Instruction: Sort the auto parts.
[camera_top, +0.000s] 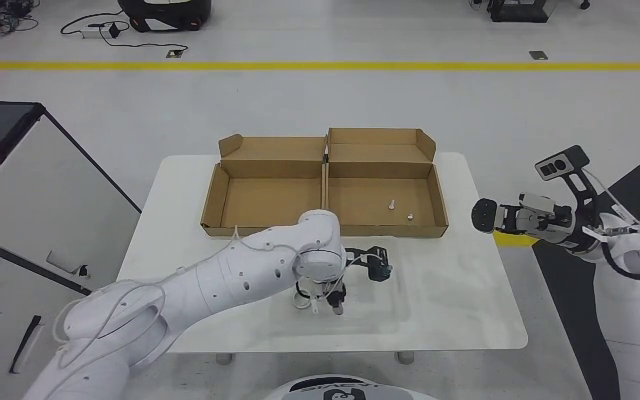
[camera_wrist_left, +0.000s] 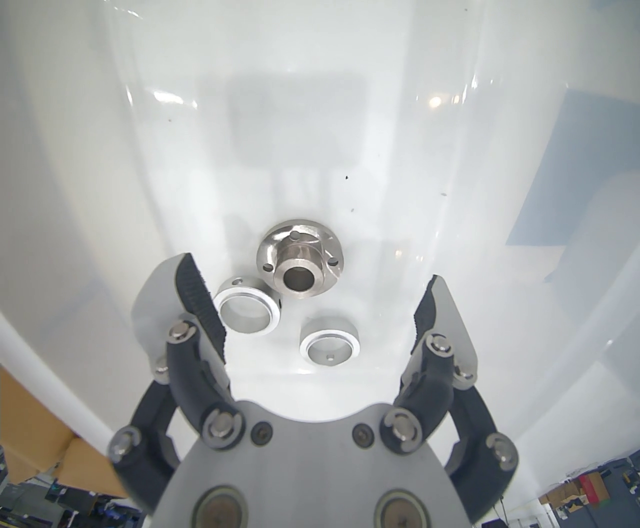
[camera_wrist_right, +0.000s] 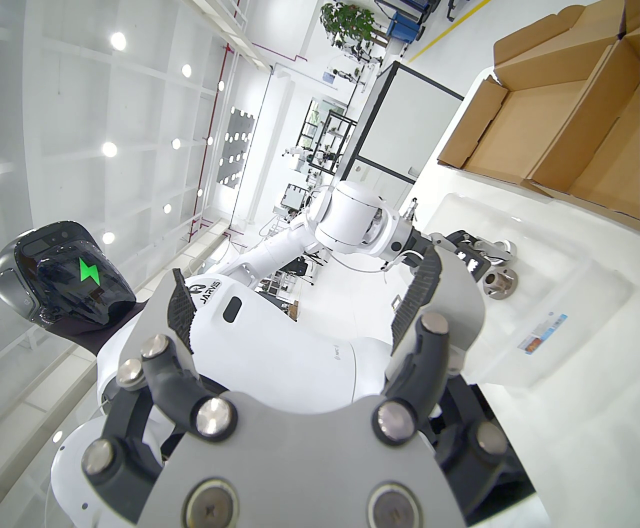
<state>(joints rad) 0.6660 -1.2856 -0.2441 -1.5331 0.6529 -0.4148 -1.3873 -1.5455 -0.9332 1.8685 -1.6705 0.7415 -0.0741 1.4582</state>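
The left gripper (camera_wrist_left: 310, 272) hangs spread over a hub (camera_wrist_left: 300, 260) and two rings (camera_wrist_left: 247, 312) — 6 o'clock of the boxes (camera_top: 270, 200). The right gripper (camera_wrist_right: 307, 265), also spread, sits at 3 o'clock.

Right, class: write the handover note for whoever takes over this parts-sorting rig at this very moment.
Left gripper: jaws open, empty, poised over the clear tray, just above a flanged hub and two ring collars.
Right gripper: jaws open, empty, held off the right side of the table.
Done: small pale parts lie in the right cardboard box; the left cardboard box sits beside it.
Left: pick and sort the three metal parts in the tray.
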